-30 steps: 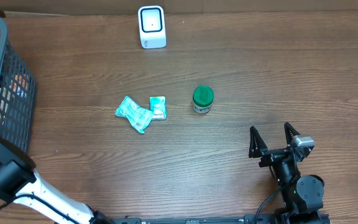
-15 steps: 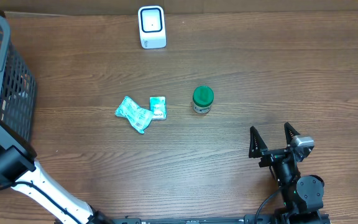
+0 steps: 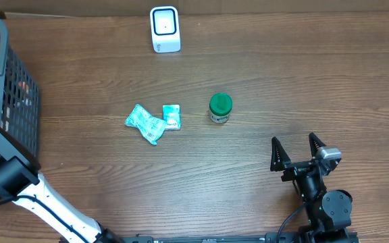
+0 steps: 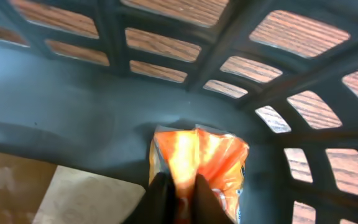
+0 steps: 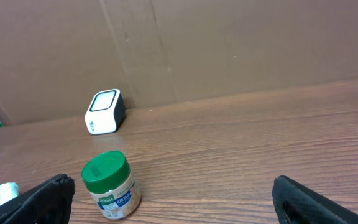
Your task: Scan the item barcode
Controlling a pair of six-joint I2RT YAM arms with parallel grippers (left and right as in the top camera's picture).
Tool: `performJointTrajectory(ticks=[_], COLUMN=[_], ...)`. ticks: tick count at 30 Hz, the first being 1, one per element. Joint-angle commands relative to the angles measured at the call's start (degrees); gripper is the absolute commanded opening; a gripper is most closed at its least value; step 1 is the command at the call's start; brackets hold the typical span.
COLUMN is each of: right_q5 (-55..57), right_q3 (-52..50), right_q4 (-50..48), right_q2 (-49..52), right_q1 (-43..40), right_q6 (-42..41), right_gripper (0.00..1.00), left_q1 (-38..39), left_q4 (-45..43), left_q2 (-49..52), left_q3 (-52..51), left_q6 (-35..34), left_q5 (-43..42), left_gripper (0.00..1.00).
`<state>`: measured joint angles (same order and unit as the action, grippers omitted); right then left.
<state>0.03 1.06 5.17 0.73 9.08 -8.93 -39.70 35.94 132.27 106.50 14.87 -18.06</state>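
The left gripper (image 4: 178, 190) was inside the dark basket (image 4: 73, 118), which stood at the left edge of the table (image 3: 282, 67). Its two fingers were pressed together on the lower edge of an orange packet (image 4: 213, 155). The packet was close to the basket's grid wall, beside a flat brown card (image 4: 73, 193) (the print on the packet was too blurred to read). The right gripper (image 3: 293, 142) was over the near right part of the table, its jaws spread wide with nothing between them. The white scanner (image 3: 165, 29) stood upright at the far edge, well apart from the basket. A green-lidded jar (image 3: 220, 108) stood near the middle. To its left a large teal pouch (image 3: 144, 123) and a small teal pack (image 3: 171, 116) lay touching each other.
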Motion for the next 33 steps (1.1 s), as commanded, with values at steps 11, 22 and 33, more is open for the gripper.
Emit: performJointTrajectory(ticks=[11, 22, 33], right_q5=[0.26, 0.26, 0.26], right_q3=[-0.59, -0.59, -0.59], right_q4=[-0.33, -0.33, -0.33], right_q2=[-0.50, -0.50, -0.50], right_q1=[-0.11, -0.11, -0.11], right_q6=[0.42, 0.42, 0.42], right_gripper=[1.00, 1.00, 1.00], left_q1=[-0.42, 7.61, 33.09], left_q4=[2.29, 15.17, 28.89], left_q2=[-13.79, -43.10, -42.07], left_q3=[5.66, 7.08, -5.66], left_q6=[-15.21, -25.00, -21.24], left_q5=[2.16, -1.29, -1.29], left_gripper=[0.04, 0.04, 0.04])
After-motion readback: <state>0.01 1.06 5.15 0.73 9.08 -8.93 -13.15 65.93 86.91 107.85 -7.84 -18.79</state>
